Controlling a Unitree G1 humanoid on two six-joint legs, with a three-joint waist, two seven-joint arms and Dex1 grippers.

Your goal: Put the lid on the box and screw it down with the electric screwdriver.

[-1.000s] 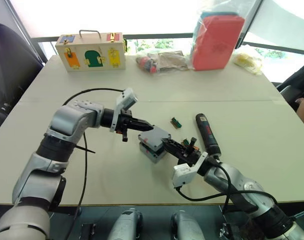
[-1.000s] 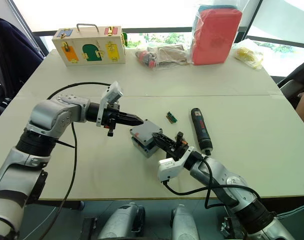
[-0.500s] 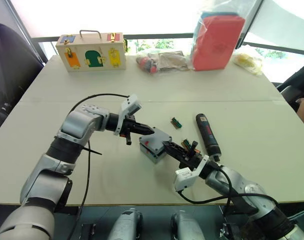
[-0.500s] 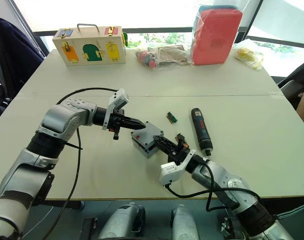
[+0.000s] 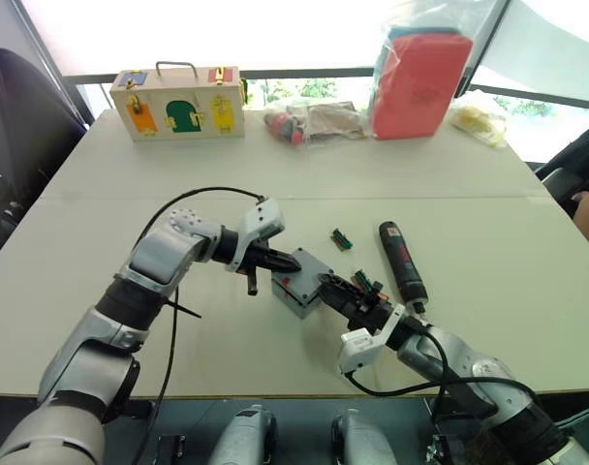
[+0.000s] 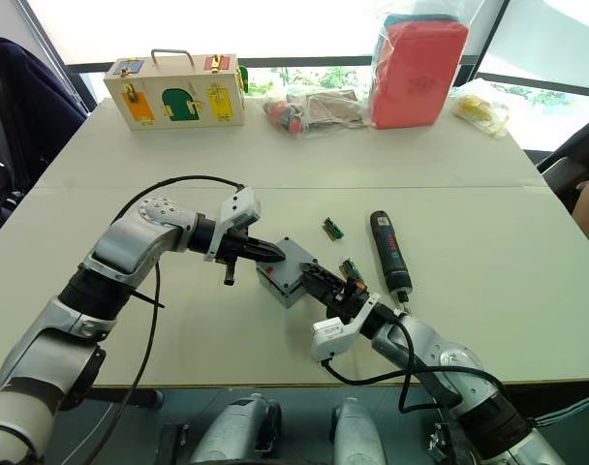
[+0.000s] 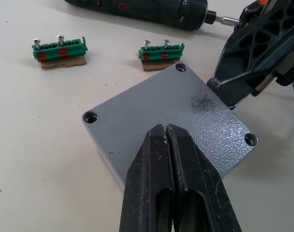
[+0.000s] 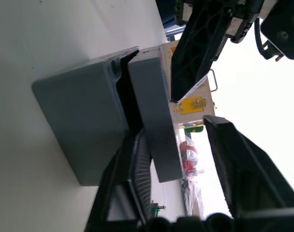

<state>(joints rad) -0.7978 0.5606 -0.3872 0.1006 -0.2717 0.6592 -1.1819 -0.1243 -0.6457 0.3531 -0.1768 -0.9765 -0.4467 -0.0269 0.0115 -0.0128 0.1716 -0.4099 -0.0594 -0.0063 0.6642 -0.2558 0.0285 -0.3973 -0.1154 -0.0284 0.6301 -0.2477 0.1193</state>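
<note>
The box [image 5: 296, 288] sits near the middle of the counter [image 5: 488, 194], its red mark facing the robot, and the lid [image 7: 171, 123] lies on top of it, not fully seated: from the right wrist view it stands tilted, with a gap along one edge. The left gripper [image 7: 166, 135] has its jaws pressed together, holding nothing, the tip resting on the lid's top face on the side away from the electric screwdriver [image 5: 402, 259]. The right gripper [image 5: 345, 291] comes at the box from the opposite side with its jaws spread apart; one finger [image 8: 132, 179] reaches into the gap under the raised edge of the lid while the other stands clear above it.

The electric screwdriver lies flat on the counter just beyond the right gripper, untouched, its thin bit pointing toward the robot. Two small green connector pieces [image 7: 60, 48] lie between the box and the screwdriver, one close by the lid's corner. Far behind the box, along the counter's back edge, stand a wooden box with coloured doors [image 5: 176, 100] and a red case in a plastic bag [image 5: 420, 77].
</note>
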